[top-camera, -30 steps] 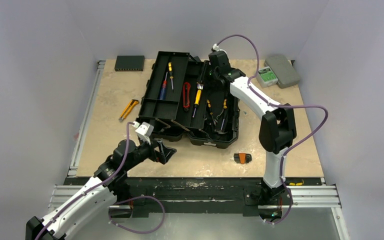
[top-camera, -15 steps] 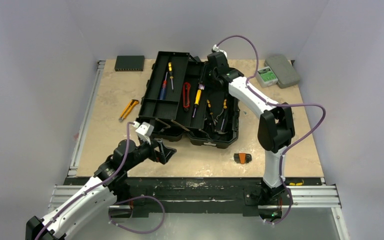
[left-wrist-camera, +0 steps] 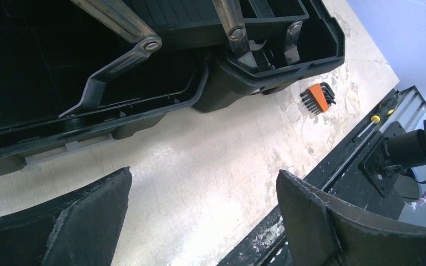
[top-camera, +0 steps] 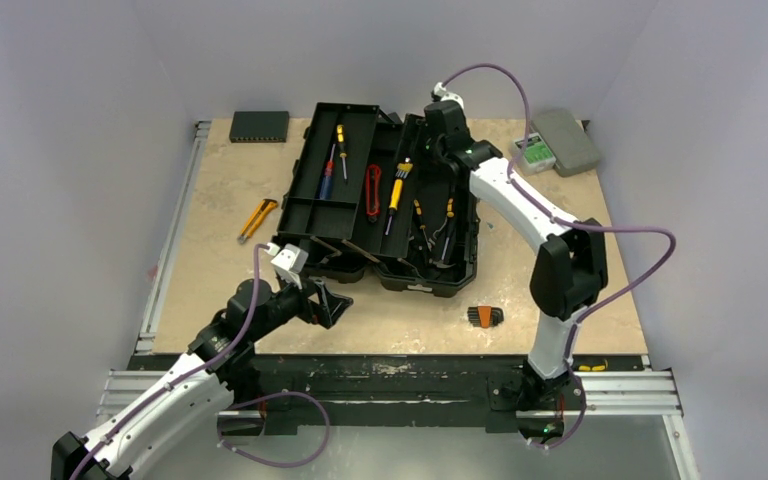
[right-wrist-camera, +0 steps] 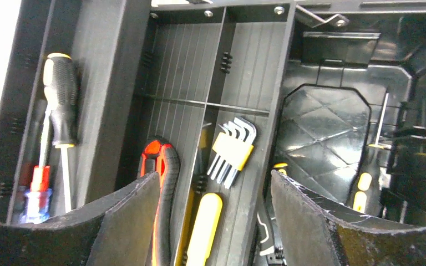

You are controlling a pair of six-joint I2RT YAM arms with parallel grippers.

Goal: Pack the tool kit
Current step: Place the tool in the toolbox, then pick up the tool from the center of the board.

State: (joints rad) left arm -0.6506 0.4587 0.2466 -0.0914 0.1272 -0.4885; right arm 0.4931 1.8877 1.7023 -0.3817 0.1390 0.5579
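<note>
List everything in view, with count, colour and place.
toolbox: 1, black, mid-table
yellow-black screwdriver: 1, left tray
red-blue screwdriver: 1, same tray
red-black tool: 1, middle tray
yellow-handled tool: 1, beside it
yellow hex key set: 1, middle tray
small tools: 2, yellow-black, box bottom
orange hex key set: 1, table, near side
utility knife: 1, yellow, left of toolbox
flat device: 1, black, far left
case: 1, grey, far right
small box: 1, green-labelled, beside case
left gripper: open, before toolbox
right gripper: open, over trays

The right gripper [top-camera: 422, 150] hangs over the far end of the open black toolbox [top-camera: 430, 278]. The left gripper [top-camera: 330, 303] hovers just short of its near wall, an orange hex-key set [top-camera: 484, 316] lying to that gripper's right.
</note>
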